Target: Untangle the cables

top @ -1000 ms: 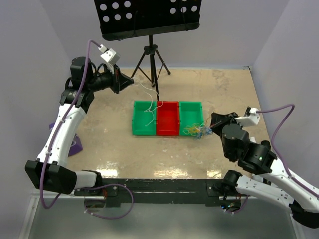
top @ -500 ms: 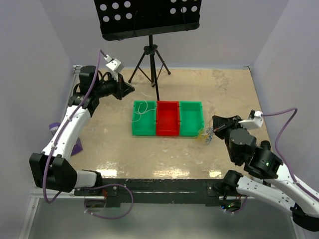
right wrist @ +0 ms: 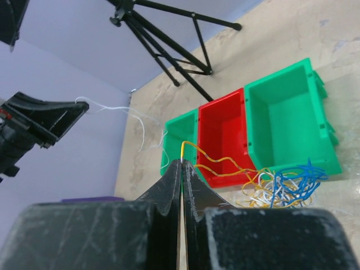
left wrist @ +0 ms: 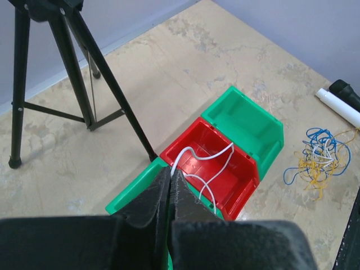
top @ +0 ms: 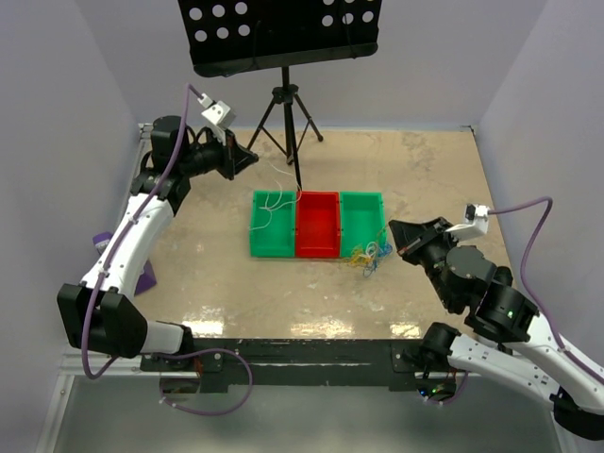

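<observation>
The right gripper [right wrist: 181,166] is pinched fully closed on one yellow-orange strand [right wrist: 220,162], raising it up and away so that it draws out of the clump of cables [top: 368,257]. The clump hangs in the air just beside the near corner of the right-hand green bin [top: 362,222]. The strand runs back down into the clump, so I judge it not yet free. Farther off, the left gripper [left wrist: 170,175] is likewise clamped tight on a white strand [left wrist: 209,167], held high with its loops dangling over the left-hand green bin [top: 272,251], well apart from the clump, probably for dropping there. I cannot tell whether the white strand's tail touches the bin floor, nor how the blue, white and yellow wires cross inside the clump. In the left wrist view the fingers hide most of the left-hand bin
</observation>
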Robot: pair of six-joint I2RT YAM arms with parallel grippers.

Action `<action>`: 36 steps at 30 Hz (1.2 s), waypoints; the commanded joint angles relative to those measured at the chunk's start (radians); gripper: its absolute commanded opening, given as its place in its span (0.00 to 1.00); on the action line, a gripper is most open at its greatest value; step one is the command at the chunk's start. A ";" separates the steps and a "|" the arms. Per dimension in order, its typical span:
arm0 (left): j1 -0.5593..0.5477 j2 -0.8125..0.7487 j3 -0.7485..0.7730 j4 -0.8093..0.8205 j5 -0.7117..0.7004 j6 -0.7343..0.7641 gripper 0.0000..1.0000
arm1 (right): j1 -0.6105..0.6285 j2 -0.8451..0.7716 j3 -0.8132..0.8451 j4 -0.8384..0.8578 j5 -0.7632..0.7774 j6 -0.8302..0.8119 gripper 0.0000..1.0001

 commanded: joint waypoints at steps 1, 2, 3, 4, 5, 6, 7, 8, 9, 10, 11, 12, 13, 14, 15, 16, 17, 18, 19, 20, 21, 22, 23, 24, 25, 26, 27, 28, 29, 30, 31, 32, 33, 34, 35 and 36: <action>-0.007 -0.018 0.058 0.062 -0.006 -0.025 0.00 | -0.001 -0.012 -0.004 0.106 -0.087 -0.065 0.00; -0.007 -0.014 0.060 0.065 -0.010 -0.025 0.00 | -0.001 -0.015 -0.006 0.114 -0.104 -0.071 0.00; -0.008 -0.008 0.061 0.068 -0.012 -0.023 0.00 | -0.001 -0.017 -0.007 0.117 -0.111 -0.072 0.00; -0.008 -0.004 0.061 0.068 -0.013 -0.022 0.00 | -0.001 -0.018 -0.007 0.114 -0.119 -0.069 0.00; -0.008 -0.001 0.060 0.071 -0.016 -0.022 0.00 | -0.001 -0.020 -0.009 0.114 -0.124 -0.069 0.00; -0.008 0.000 0.057 0.074 -0.016 -0.022 0.00 | -0.001 -0.020 -0.010 0.114 -0.130 -0.066 0.00; -0.010 0.002 0.054 0.077 -0.016 -0.023 0.00 | -0.001 -0.022 -0.013 0.114 -0.134 -0.065 0.00; -0.011 0.003 0.051 0.080 -0.015 -0.026 0.00 | -0.001 -0.023 -0.015 0.112 -0.139 -0.063 0.00; -0.014 0.003 0.046 0.085 -0.015 -0.030 0.00 | -0.001 -0.026 -0.015 0.112 -0.142 -0.065 0.00; -0.016 0.003 0.045 0.085 -0.015 -0.030 0.00 | -0.001 -0.028 -0.018 0.114 -0.144 -0.063 0.00; -0.018 0.003 0.041 0.083 -0.016 -0.030 0.00 | -0.001 -0.025 -0.016 0.114 -0.147 -0.063 0.00; -0.018 0.003 0.043 0.085 -0.018 -0.028 0.00 | -0.001 -0.023 -0.015 0.111 -0.148 -0.063 0.00; -0.018 0.005 0.038 0.085 -0.025 -0.020 0.00 | -0.001 -0.020 -0.015 0.111 -0.150 -0.065 0.00; -0.018 0.003 0.035 0.082 -0.036 -0.011 0.00 | -0.001 -0.018 -0.012 0.111 -0.151 -0.068 0.00; -0.018 0.002 0.032 0.079 -0.044 -0.002 0.00 | -0.001 -0.018 -0.012 0.109 -0.151 -0.068 0.00; -0.018 -0.001 0.025 0.076 -0.050 0.010 0.00 | -0.001 -0.017 -0.010 0.111 -0.153 -0.069 0.00; -0.019 -0.003 0.015 0.074 -0.059 0.019 0.00 | -0.001 -0.015 -0.010 0.109 -0.157 -0.069 0.00; -0.018 -0.007 -0.001 0.074 -0.067 0.029 0.00 | -0.001 -0.017 -0.010 0.111 -0.160 -0.071 0.00; -0.018 -0.009 -0.014 0.074 -0.075 0.035 0.00 | -0.001 -0.014 -0.013 0.112 -0.165 -0.069 0.00; -0.018 -0.011 -0.029 0.076 -0.079 0.035 0.00 | -0.001 -0.014 -0.015 0.115 -0.171 -0.071 0.00; -0.018 -0.009 -0.049 0.083 -0.087 0.035 0.00 | -0.001 -0.012 -0.018 0.118 -0.176 -0.071 0.00; -0.018 -0.011 -0.072 0.097 -0.091 0.065 0.00 | -0.001 -0.012 -0.023 0.123 -0.183 -0.071 0.00; -0.019 -0.011 -0.090 0.111 -0.098 0.069 0.00 | -0.001 -0.011 -0.027 0.131 -0.196 -0.072 0.00; -0.019 -0.008 -0.110 0.125 -0.107 0.069 0.00 | -0.001 -0.008 -0.033 0.140 -0.206 -0.072 0.00; -0.019 -0.003 -0.120 0.131 -0.114 0.075 0.00 | -0.001 -0.006 -0.038 0.149 -0.220 -0.077 0.00; -0.021 0.003 -0.130 0.133 -0.122 0.079 0.00 | -0.001 -0.002 -0.045 0.160 -0.232 -0.078 0.00; -0.022 0.006 -0.141 0.139 -0.127 0.085 0.00 | -0.001 0.001 -0.052 0.166 -0.249 -0.080 0.00; -0.024 0.006 -0.150 0.143 -0.134 0.092 0.00 | -0.001 0.003 -0.058 0.180 -0.266 -0.084 0.00; -0.024 0.008 -0.158 0.146 -0.142 0.098 0.00 | -0.001 0.005 -0.064 0.186 -0.280 -0.086 0.00; -0.025 0.008 -0.164 0.145 -0.148 0.107 0.00 | -0.001 0.005 -0.073 0.192 -0.292 -0.085 0.00; -0.027 0.008 -0.172 0.146 -0.154 0.121 0.00 | -0.001 0.005 -0.076 0.197 -0.301 -0.088 0.00; -0.027 0.009 -0.182 0.148 -0.167 0.139 0.00 | -0.001 0.005 -0.081 0.198 -0.312 -0.088 0.00; -0.028 0.006 -0.192 0.148 -0.182 0.157 0.00 | -0.001 0.005 -0.082 0.200 -0.318 -0.088 0.00; -0.031 0.005 -0.202 0.148 -0.209 0.188 0.00 | -0.001 0.005 -0.085 0.201 -0.323 -0.091 0.00; -0.037 0.000 -0.212 0.146 -0.246 0.216 0.00 | 0.001 0.005 -0.087 0.203 -0.328 -0.091 0.00; -0.042 -0.004 -0.224 0.145 -0.278 0.248 0.00 | -0.001 0.005 -0.089 0.203 -0.334 -0.094 0.00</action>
